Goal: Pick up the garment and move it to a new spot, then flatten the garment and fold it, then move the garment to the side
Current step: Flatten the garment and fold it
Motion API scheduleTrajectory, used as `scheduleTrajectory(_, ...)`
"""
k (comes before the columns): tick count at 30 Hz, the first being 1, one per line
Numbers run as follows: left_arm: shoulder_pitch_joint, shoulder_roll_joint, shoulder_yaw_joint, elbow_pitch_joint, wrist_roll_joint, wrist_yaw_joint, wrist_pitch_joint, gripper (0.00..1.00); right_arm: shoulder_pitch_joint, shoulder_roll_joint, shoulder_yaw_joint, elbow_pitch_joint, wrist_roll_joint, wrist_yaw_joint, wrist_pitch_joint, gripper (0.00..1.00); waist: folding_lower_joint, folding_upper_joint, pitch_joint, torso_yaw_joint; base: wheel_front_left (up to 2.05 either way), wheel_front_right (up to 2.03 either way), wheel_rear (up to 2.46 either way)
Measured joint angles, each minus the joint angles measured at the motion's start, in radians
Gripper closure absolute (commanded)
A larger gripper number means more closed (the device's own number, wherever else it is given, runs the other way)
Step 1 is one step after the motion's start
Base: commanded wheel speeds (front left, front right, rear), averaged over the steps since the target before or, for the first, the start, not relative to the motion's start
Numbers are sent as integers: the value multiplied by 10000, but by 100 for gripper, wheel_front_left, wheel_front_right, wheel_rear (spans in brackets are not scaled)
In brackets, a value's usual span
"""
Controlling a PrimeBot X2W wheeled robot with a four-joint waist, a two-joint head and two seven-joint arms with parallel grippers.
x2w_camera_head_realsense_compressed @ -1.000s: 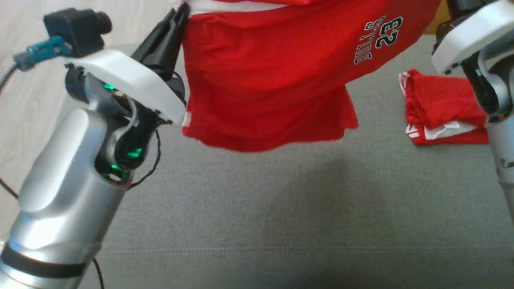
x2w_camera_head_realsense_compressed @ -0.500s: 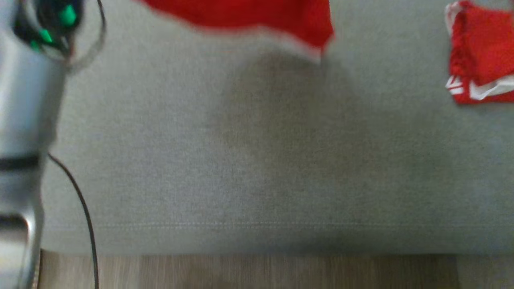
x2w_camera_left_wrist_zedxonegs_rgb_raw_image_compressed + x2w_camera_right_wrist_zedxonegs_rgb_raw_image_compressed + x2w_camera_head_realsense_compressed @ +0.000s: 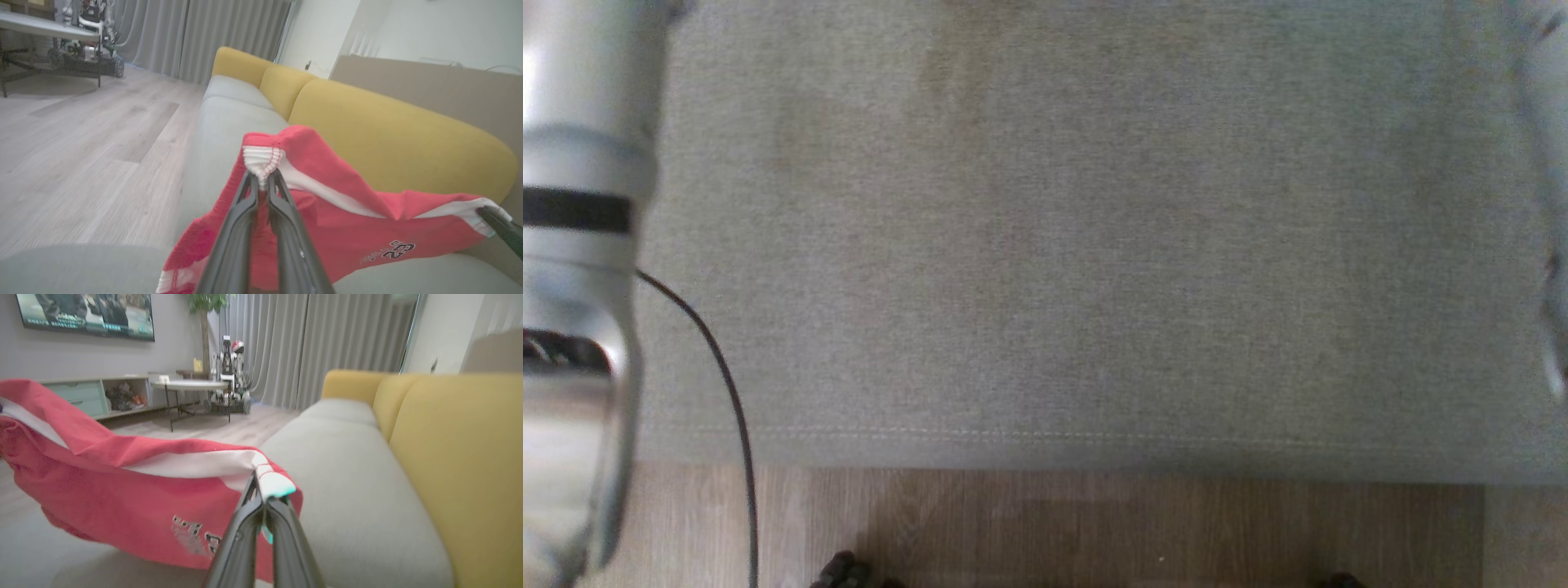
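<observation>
We find the left gripper (image 3: 262,185) pinched tight on one top corner of the red garment (image 3: 347,232), and the right gripper (image 3: 261,488) likewise on the other. The cloth hangs stretched between them above the grey sofa seat (image 3: 347,465).

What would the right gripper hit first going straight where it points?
First the shorts, whose leg hem the right gripper grips; beyond, probably the grey sofa seat, though depth is unclear.
</observation>
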Motion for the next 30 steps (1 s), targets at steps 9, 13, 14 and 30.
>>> scheduleTrajectory(9, 2158, -276, -951, 1689, 12, -591, -261, 100, 2442, 19, 2420, 1057, 2144, 0, 566, 100, -4, 0, -570, 256, 0, 0, 0)
scheduleTrajectory(13, 3170, -240, -1590, 1998, 54, -683, 17, 100, 3040, -435, 3367, 1026, 3271, 0, 1473, 100, -4, 1, -1105, 274, 0, 0, 0)
scheduleTrajectory(14, 3428, -209, -1753, 2063, 54, -685, 109, 100, 3216, -573, 3630, 988, 3559, 0, 1791, 100, -4, 1, -1252, 275, 0, 0, 0)
scheduleTrajectory(30, 5351, 650, -3935, 1360, -173, -757, 897, 100, 4441, -2627, 6895, -395, 6165, 2, 4426, 100, -4, 1, -2754, 382, 0, 0, 0)
